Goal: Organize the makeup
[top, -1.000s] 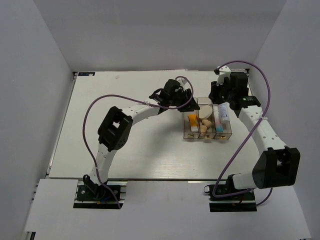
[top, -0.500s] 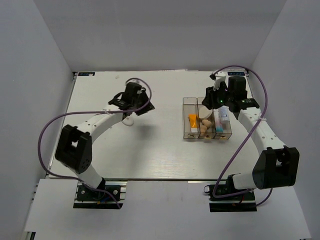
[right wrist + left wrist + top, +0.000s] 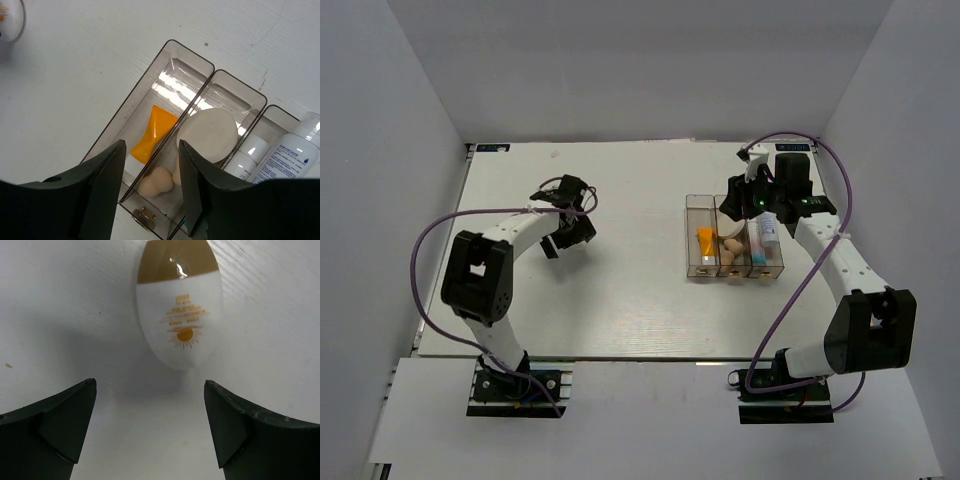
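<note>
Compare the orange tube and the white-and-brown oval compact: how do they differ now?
Place: the orange tube lies inside the clear organizer, in its leftmost compartment in the top view; the oval compact lies outside it, on the bare table.
Shape: the tube is flat and tapering; the compact is a rounded oval.
Colour: the tube is orange with a white cap; the compact is white with a brown end.
Both lie flat.

Clear organizer (image 3: 700, 212) (three compartments) sits right of centre on white table (image 3: 620, 300).
</note>
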Motion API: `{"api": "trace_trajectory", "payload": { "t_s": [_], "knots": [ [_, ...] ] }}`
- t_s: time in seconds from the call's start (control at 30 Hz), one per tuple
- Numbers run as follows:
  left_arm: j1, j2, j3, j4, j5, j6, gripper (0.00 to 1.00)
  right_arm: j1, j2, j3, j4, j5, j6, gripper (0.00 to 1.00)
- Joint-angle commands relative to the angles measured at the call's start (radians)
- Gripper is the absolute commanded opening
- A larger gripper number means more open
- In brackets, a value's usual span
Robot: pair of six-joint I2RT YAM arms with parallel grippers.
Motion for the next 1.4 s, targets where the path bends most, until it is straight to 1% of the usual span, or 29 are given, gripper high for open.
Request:
{"api": "trace_trajectory", "payload": {
  "t_s": [0.0,0.17,0.3,0.6,0.7,0.73,0.77,0.87,0.9,0.97,1.0,1.03,1.13,1.17,1.2,1.23,1.27,1.33,1.37],
  "knots": [
    [0.023,0.058,0.075,-0.022,-0.050,0.016,0.98,0.004,-0.008,0.006,0.011,-0.010,-0.005,0.53],
    [0.036,0.173,0.169,-0.008,-0.038,0.061,0.98,-0.002,-0.022,-0.001,0.011,-0.001,-0.007,0.53],
    [0.045,0.231,0.244,-0.023,-0.030,0.084,0.98,-0.002,-0.028,-0.011,0.014,0.002,-0.005,0.53],
    [0.088,0.280,0.242,-0.014,-0.003,0.084,0.98,-0.001,-0.022,-0.008,0.016,0.005,-0.007,0.53],
    [0.109,0.284,0.229,0.001,0.011,0.079,0.95,-0.001,-0.017,-0.003,0.013,0.003,-0.007,0.53],
    [0.109,0.287,0.227,0.006,0.020,0.079,0.93,-0.001,-0.014,-0.003,0.013,0.003,-0.005,0.53],
    [0.118,0.287,0.229,0.010,0.025,0.079,0.88,-0.001,-0.014,-0.002,0.013,0.003,-0.005,0.53],
    [0.127,0.293,0.238,0.017,0.042,0.086,0.76,-0.001,-0.011,0.000,0.011,0.003,-0.005,0.53],
    [0.128,0.294,0.238,0.021,0.046,0.092,0.67,-0.001,-0.013,0.002,0.011,0.006,-0.005,0.53],
    [0.128,0.282,0.223,0.049,0.075,0.101,0.53,-0.004,-0.013,0.000,0.011,0.006,-0.005,0.53],
    [0.128,0.258,0.210,0.061,0.107,0.112,0.39,-0.001,-0.014,-0.001,0.011,0.008,-0.005,0.53],
    [0.128,0.258,0.200,0.081,0.129,0.119,0.34,-0.001,-0.014,-0.002,0.011,0.008,-0.005,0.53],
    [0.099,0.167,0.143,0.197,0.228,0.179,0.22,-0.001,-0.016,-0.002,0.010,0.010,-0.007,0.52],
    [0.082,0.109,0.105,0.284,0.350,0.203,0.20,-0.001,-0.016,0.000,0.010,0.010,-0.007,0.52],
    [0.082,0.081,0.074,0.343,0.423,0.210,0.20,-0.001,-0.016,0.002,0.007,0.008,-0.007,0.52],
    [0.054,0.054,0.049,0.401,0.483,0.210,0.19,-0.002,-0.014,0.005,0.007,0.008,-0.007,0.49],
    [0.043,0.029,0.026,0.523,0.612,0.208,0.18,-0.004,-0.011,0.008,0.007,0.009,-0.007,0.48],
    [0.017,0.001,-0.011,0.624,0.724,0.188,0.18,-0.001,-0.007,0.015,0.008,0.010,-0.007,0.38],
    [-0.015,0.004,-0.008,0.703,0.824,0.169,0.17,-0.001,-0.002,0.020,0.008,0.013,-0.004,0.34]
  ]
}}
